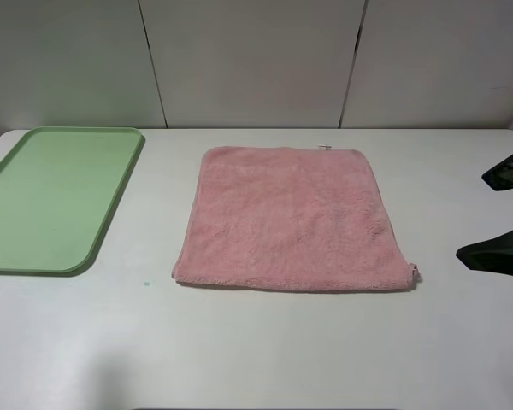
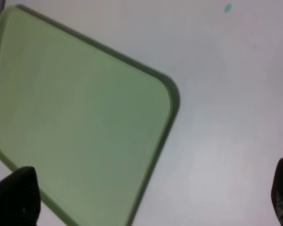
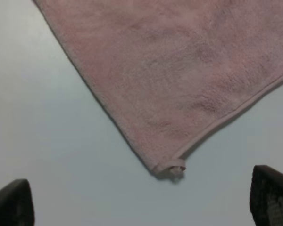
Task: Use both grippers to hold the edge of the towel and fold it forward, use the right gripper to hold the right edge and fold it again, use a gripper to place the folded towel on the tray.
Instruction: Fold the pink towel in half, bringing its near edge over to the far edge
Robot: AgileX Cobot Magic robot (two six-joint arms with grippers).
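Observation:
The pink towel [image 1: 291,218] lies flat and unfolded in the middle of the table, with a small white tag [image 1: 325,147] on its far hem. Its near hem [image 1: 291,284] is a thick rolled edge. The green tray [image 1: 51,201] lies empty at the left. My right gripper [image 1: 500,213] is open, just right of the towel's near right corner. In the right wrist view that corner [image 3: 172,167] lies between and ahead of the open fingers [image 3: 271,195]. My left gripper [image 2: 148,195] is open above the tray's corner [image 2: 172,94]; it is out of the exterior view.
The white tabletop [image 1: 265,350] runs to a grey panelled wall [image 1: 256,60] behind. A tiny green speck [image 1: 145,283] sits on the table between tray and towel; it also shows in the left wrist view [image 2: 228,7].

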